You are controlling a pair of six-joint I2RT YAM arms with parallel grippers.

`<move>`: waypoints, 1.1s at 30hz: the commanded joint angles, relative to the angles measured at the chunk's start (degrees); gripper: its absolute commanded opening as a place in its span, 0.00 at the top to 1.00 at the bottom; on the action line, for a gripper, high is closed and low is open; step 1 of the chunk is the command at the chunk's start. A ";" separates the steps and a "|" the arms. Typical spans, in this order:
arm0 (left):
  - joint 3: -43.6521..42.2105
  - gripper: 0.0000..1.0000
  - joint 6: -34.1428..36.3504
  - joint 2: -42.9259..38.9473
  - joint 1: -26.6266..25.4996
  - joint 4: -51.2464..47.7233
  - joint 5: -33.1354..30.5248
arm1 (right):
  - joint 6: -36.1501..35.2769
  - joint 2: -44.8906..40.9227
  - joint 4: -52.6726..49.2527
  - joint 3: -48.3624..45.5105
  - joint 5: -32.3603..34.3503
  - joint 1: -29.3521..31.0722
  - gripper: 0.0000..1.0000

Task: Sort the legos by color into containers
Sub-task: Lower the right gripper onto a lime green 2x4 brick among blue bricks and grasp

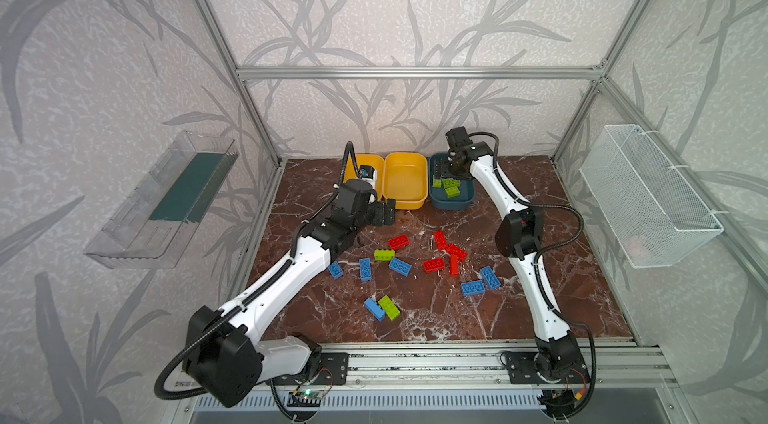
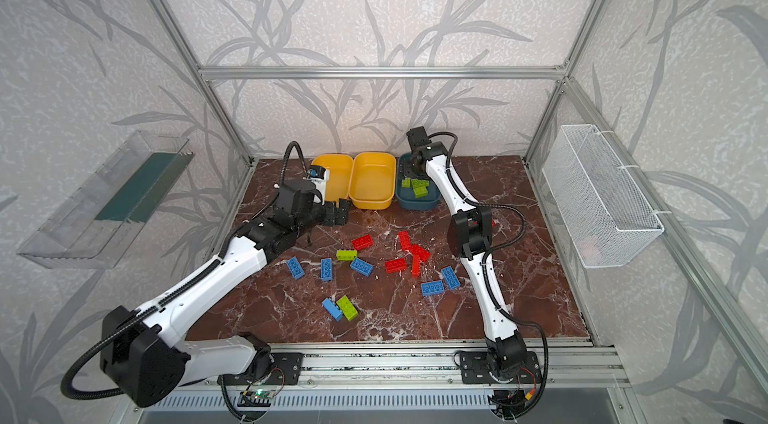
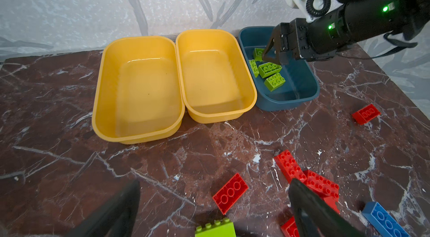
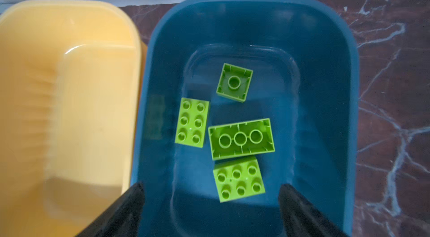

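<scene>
In both top views the left gripper (image 1: 384, 213) is wide open and holds nothing. It hangs over the marble table (image 1: 457, 318) just in front of the left yellow tub (image 1: 368, 164), and the left arm (image 1: 291, 272) hides part of that tub. The middle yellow tub (image 1: 405, 180) sits right beside it. The right gripper (image 2: 409, 170) hangs over the teal tub (image 2: 417, 205), and the right arm (image 2: 453, 193) covers one side of it. Red, blue and green loose legos (image 1: 399, 241) lie scattered on the table between the arms. A clear plastic tray (image 1: 162, 209) and a white wire basket (image 1: 648, 201) hang on the side walls, well apart. In the left wrist view the left gripper's fingers (image 3: 111, 210) stand far apart; an upside-down red brick (image 3: 230, 192) lies between them, and one finger hides part of a red heap (image 3: 318, 183). Farther off, the right gripper is open above the green bricks (image 3: 270, 69) in the teal tub. In the right wrist view its fingers (image 4: 121, 212) are spread wide, gripping nothing, and four green bricks lie on the tub floor, two studs up, two upside down.
</scene>
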 commanded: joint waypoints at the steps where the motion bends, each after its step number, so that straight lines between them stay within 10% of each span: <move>1: -4.55 0.01 0.42 -4.55 0.58 -0.02 -1.06 | -1.65 -9.02 -6.82 -2.34 2.70 4.60 0.10; 17: -17.57 0.01 -15.20 -30.36 0.66 -10.50 -4.91 | -0.05 -26.55 1.04 -36.79 -4.44 28.11 0.22; 33: -15.96 0.01 -18.11 -42.99 0.65 -24.43 -8.38 | 14.68 -18.77 2.02 -36.34 -7.10 31.74 0.18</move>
